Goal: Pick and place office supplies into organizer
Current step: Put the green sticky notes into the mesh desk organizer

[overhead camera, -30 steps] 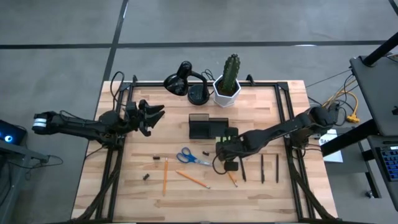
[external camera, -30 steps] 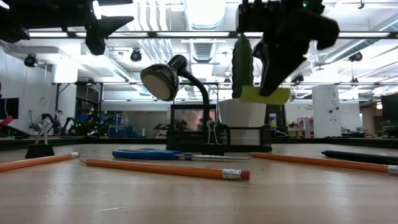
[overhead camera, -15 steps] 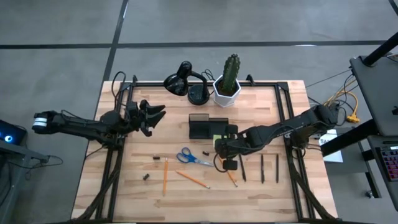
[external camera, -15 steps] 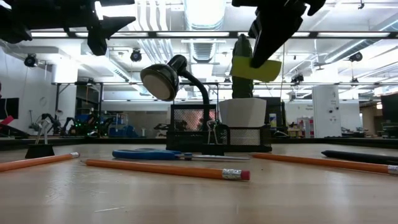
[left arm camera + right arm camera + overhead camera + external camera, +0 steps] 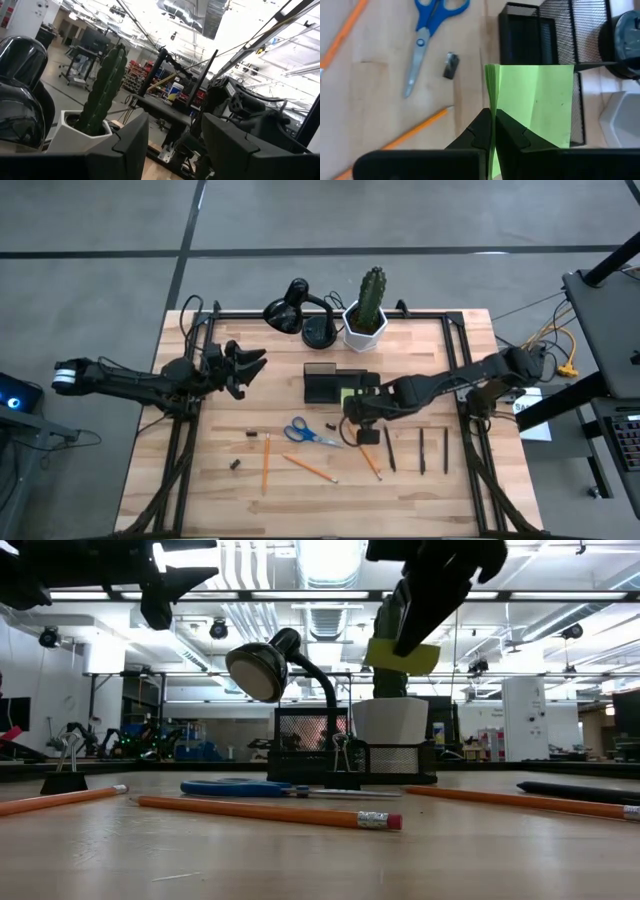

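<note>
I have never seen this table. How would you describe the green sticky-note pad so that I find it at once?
Start at the black organizer in the middle of the table. At its right front corner the right tool holds the sticky-note pad above the table. It is the only lime-green thing, a flat square unlike the thin pencils nearby.

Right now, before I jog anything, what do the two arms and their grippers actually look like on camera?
Both arms are dark, slim and jointed. The left arm has a white band near its base end and ends in the left gripper, with two black angular fingers. The right arm is all black; the right gripper has flat black fingers tapering to a wedge.
</note>
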Controlling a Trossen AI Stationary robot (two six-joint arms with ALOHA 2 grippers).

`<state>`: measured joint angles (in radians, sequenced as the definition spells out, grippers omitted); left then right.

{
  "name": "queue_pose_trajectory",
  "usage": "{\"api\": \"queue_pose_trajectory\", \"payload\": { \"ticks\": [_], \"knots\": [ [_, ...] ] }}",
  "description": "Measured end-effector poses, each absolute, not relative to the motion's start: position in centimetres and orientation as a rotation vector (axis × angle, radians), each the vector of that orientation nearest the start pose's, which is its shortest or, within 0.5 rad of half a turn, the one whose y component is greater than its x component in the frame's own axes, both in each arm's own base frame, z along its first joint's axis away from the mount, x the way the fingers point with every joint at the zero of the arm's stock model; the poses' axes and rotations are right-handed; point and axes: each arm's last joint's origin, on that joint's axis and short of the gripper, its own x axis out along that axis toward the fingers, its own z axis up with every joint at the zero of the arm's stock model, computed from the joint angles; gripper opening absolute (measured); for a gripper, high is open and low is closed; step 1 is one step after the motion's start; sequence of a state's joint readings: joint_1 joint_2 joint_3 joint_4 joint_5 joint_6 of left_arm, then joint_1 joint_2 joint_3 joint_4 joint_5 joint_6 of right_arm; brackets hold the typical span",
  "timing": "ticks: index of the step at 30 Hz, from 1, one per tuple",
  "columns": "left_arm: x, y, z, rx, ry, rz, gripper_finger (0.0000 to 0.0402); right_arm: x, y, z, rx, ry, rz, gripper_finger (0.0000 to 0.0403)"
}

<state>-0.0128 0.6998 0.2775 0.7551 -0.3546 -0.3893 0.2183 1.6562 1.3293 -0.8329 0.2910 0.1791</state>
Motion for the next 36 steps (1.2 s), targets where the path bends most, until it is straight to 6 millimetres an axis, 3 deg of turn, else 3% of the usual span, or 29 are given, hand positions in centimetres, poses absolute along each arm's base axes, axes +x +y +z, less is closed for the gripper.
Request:
{"api": "queue_pose_trajectory", "payload": {
  "ticks": [15,36],
  "knots": [
    [15.6,0.8,25.8,-0.442,-0.389,0.272,0.0168,33.6,3.3,24.5,-0.14,1.049,-0.198,0.0008],
    [15.6,0.8,25.8,-0.441,-0.392,0.271,0.0168,32.3,0.5,19.7,-0.141,1.095,-0.232,0.0008]
  ]
}}
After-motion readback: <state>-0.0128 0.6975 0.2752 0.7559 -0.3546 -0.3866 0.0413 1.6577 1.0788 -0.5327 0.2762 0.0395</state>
